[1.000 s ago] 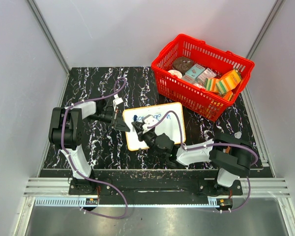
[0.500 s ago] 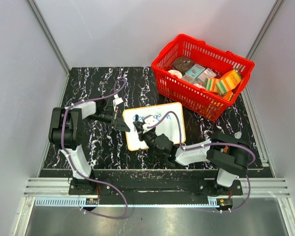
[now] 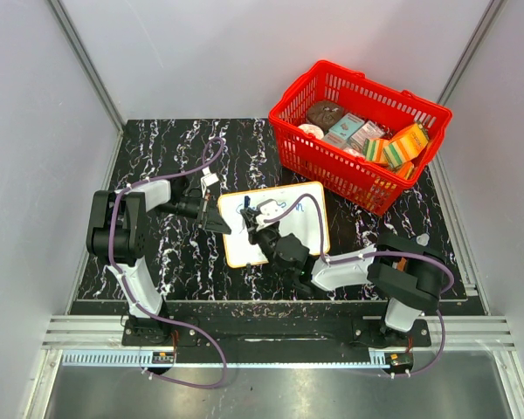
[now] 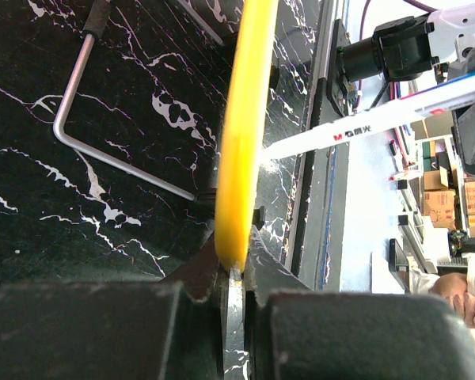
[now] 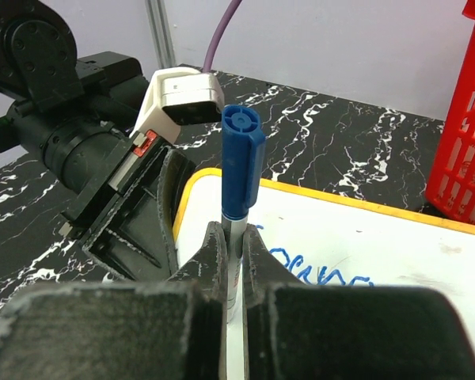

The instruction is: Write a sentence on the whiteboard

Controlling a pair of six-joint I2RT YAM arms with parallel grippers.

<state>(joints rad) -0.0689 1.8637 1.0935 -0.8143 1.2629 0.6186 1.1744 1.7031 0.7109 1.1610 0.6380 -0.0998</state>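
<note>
The whiteboard [image 3: 307, 234] is held at a tilt over the black marble table, white with a yellow-orange rim [image 4: 245, 119]. My left gripper [image 3: 220, 219] is shut on its left edge, and the rim sits pinched between the jaws [image 4: 236, 265]. My right gripper [image 5: 233, 247] is shut on a marker [image 5: 241, 158], held upright with its blue end up over the board's left part [image 3: 247, 211]. The marker's tip is hidden below the jaws. Part of the sentence [image 5: 324, 273] shows as blue handwriting just right of the marker; the rest is hidden by my arm.
A red basket [image 3: 339, 175] full of packaged goods stands at the back right, close to the board's far right corner. A bent metal rod [image 4: 73, 111] lies on the table underneath the board. Grey walls enclose the table.
My right gripper has shifted slightly to the right and toward the board's far edge with the marker. The left gripper and the board have not moved.
</note>
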